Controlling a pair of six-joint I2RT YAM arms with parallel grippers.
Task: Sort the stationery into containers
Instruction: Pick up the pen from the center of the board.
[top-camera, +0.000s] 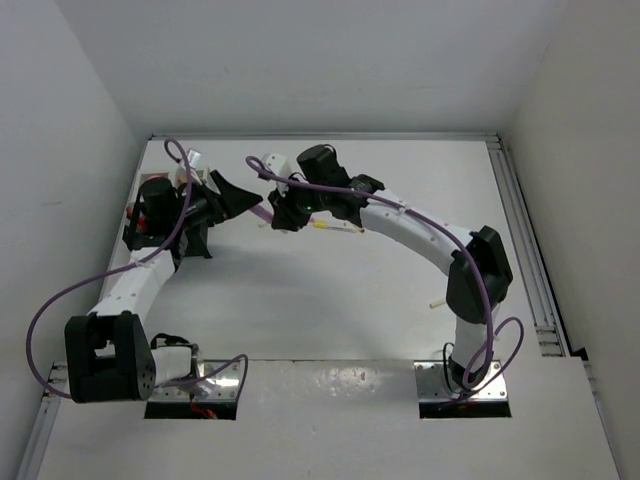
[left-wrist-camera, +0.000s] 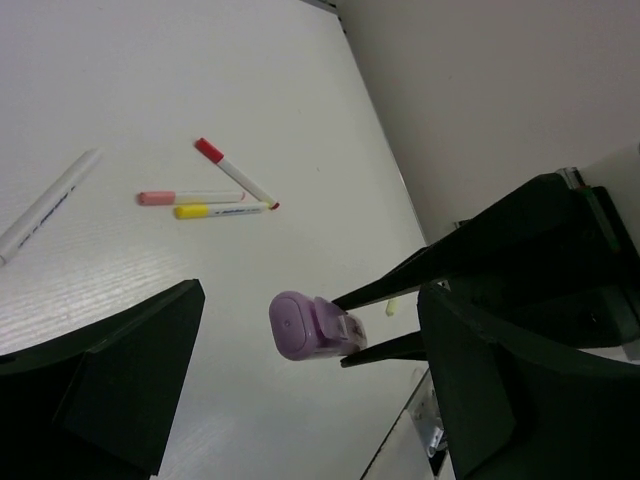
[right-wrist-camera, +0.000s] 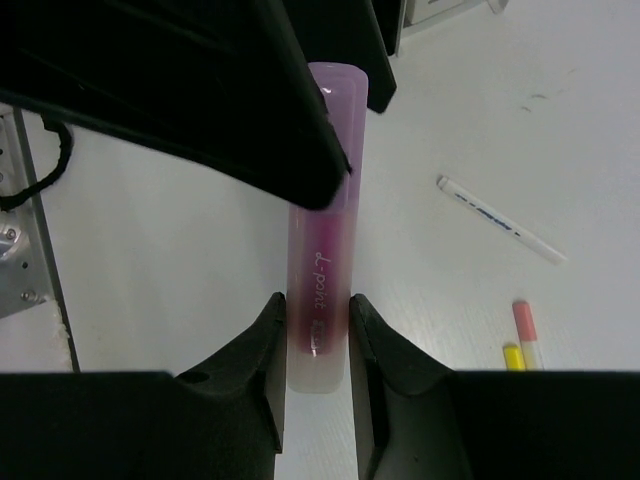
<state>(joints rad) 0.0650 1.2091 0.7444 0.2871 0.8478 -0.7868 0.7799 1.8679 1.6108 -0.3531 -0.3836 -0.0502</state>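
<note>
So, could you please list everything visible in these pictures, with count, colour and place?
highlighter: 1, purple, held above the table
red-capped marker: 1, white barrel, on the table
pink-capped marker: 1, white barrel, beside the yellow one
yellow marker: 1, yellow cap, by the red-capped marker's tip
pen: 1, white with blue print, apart from the markers
small piece: 1, pale, near the right arm
table: 1, white
left gripper: 1, black, open around the highlighter
right gripper: 1, black, shut on the highlighter
</note>
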